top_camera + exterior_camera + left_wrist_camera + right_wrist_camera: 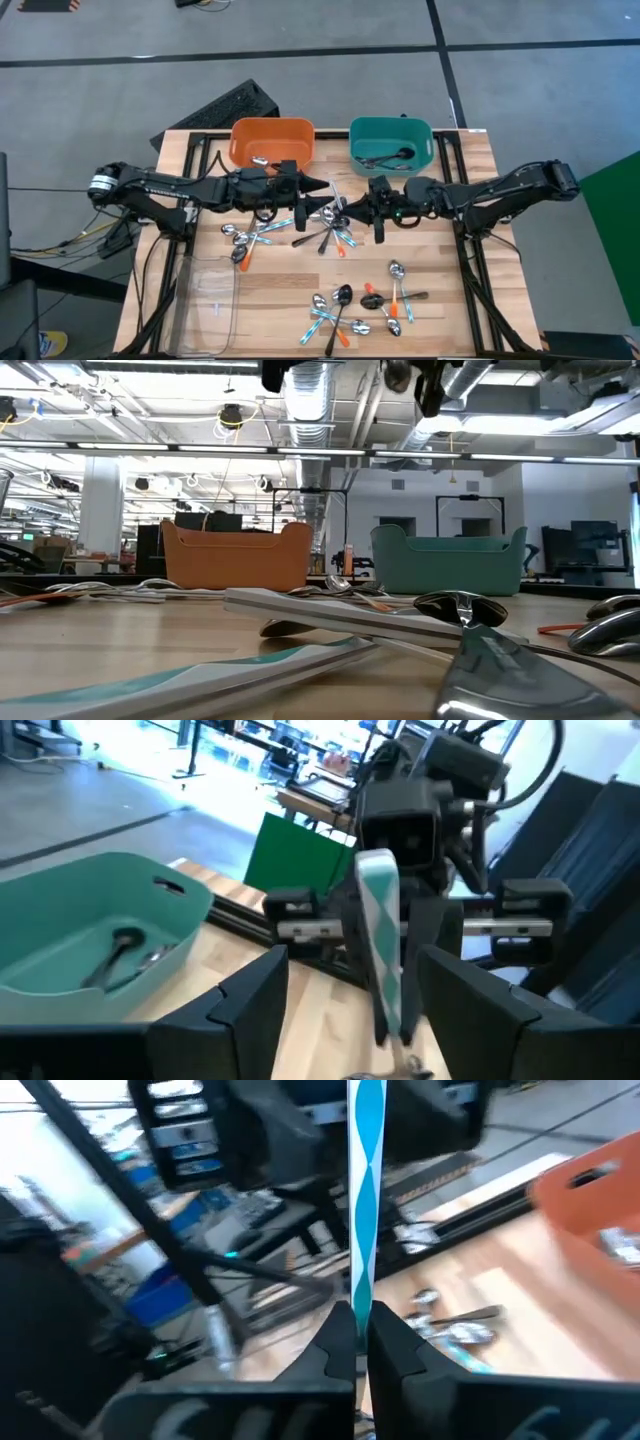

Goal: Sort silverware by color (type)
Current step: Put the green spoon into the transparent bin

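A light-blue-and-white striped-handled spoon point(366, 1190) stands upright, pinched in the right tool point(360, 1342), which is clamped on its handle above the wooden counter point(270, 290). The left tool point(322, 186), fingers spread, faces it at nine o'clock, just beside. Behind, at twelve o'clock, sit an orange plastic bin point(272, 141) and a teal plastic bin point(391, 141). Loose spoons point(345, 308) lie scattered at six o'clock. No writing is legible.

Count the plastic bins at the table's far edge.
2: an orange plastic bin on the left holding a spoon, and a teal plastic bin right of it holding dark spoons.
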Motion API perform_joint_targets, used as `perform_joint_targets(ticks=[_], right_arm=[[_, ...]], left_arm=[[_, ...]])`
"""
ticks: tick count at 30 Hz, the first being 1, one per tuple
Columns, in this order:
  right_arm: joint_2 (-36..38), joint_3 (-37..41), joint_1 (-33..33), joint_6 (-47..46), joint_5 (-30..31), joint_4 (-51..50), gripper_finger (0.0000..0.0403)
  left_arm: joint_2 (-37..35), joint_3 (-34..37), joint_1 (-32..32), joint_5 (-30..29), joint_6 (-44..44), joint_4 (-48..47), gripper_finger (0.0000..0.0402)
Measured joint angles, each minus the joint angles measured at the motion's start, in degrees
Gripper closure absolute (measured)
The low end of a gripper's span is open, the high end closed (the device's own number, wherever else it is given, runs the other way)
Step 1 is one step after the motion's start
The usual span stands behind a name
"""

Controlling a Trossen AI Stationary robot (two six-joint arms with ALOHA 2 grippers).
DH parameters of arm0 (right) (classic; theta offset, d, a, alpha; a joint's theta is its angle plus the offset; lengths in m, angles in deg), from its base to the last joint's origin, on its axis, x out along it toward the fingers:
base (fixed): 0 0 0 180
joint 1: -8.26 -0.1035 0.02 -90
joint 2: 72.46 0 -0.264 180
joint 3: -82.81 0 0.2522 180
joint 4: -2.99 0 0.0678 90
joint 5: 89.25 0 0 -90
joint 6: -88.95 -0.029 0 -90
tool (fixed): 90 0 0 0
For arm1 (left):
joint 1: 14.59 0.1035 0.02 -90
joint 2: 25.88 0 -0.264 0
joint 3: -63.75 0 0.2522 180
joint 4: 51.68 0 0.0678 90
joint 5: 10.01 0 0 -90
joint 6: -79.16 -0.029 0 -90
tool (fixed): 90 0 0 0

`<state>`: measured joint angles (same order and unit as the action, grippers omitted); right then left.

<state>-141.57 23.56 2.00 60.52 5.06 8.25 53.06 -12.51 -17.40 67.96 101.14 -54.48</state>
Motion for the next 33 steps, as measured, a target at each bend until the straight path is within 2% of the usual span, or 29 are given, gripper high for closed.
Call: perform_joint_targets(ticks=[3, 7, 10, 17, 21, 24, 27, 33], right_arm=[[-0.25, -0.06, 0.45, 3.21, 0.38, -0.52, 0.0387], [-0.61, -0.15, 1.11, 6.32, 0.42, -0.86, 0.0387], [-0.71, -0.09, 2.31, 6.88, 0.31, -0.87, 0.0387], [-0.44, -0.11, 4.48, 8.23, -0.11, -0.38, 0.0379], [-0.43, -0.11, 4.94, 7.14, 0.15, -0.21, 0.0343], [-0.43, -0.11, 5.81, 4.08, 0.17, -1.09, 0.0311], [-0.41, -0.11, 7.3, 1.77, 0.43, -2.75, 0.0286], [-0.41, -0.11, 9.73, -5.19, 3.85, -13.67, 0.0268]], left_arm=[[-0.01, 0.0, 0.47, 0.41, -0.33, 0.75, 0.0205], [1.12, 0.01, 0.63, -2.42, -1.52, 2.43, 0.0238], [2.69, -0.07, 1.22, -0.22, -4.0, 7.42, 0.0273], [2.74, -0.02, 2.61, 0.06, -3.54, 7.27, 0.038], [2.01, -0.02, 3.83, 2.64, -2.66, 6.21, 0.0384], [0.43, 0.02, 4.85, 4.26, -0.66, 0.19, 0.0384], [-2.58, 0.02, 6.37, 3.39, 1.4, -9.76, 0.0384], [-11.42, -0.02, 8.83, 4.45, 8.44, -31.84, 0.0384]])
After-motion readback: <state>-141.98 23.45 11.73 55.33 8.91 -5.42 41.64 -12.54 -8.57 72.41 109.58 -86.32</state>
